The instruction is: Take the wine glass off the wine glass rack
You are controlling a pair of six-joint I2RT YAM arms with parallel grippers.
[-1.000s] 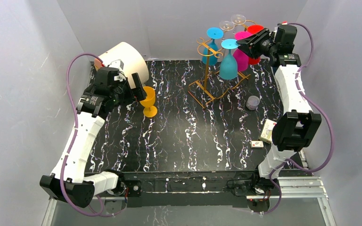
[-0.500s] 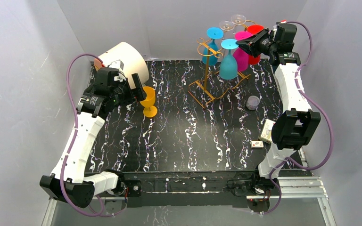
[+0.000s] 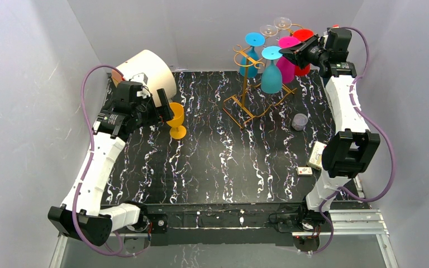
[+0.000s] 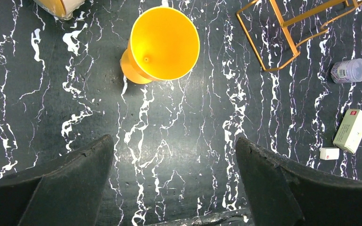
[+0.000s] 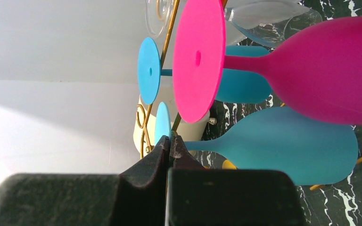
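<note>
Right gripper (image 5: 170, 140) seemingly pinches blue wine glass (image 5: 283, 146) foot; overhead unclear.

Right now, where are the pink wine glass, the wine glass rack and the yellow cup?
pink wine glass (image 5: 330, 70), right wrist view, on its bowl.
wine glass rack (image 4: 283, 28), left wrist view, on a bar of its wire base.
yellow cup (image 4: 165, 44), left wrist view, inside its bowl.

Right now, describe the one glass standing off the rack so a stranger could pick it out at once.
Start at the black marbled table and go to its far-left corner, where a large cream cylinder sits tilted. Just in front of it stands the yellow glass, upright on its foot. It is the only yellow one; the other glasses hang upside down from the gold rack.
</note>
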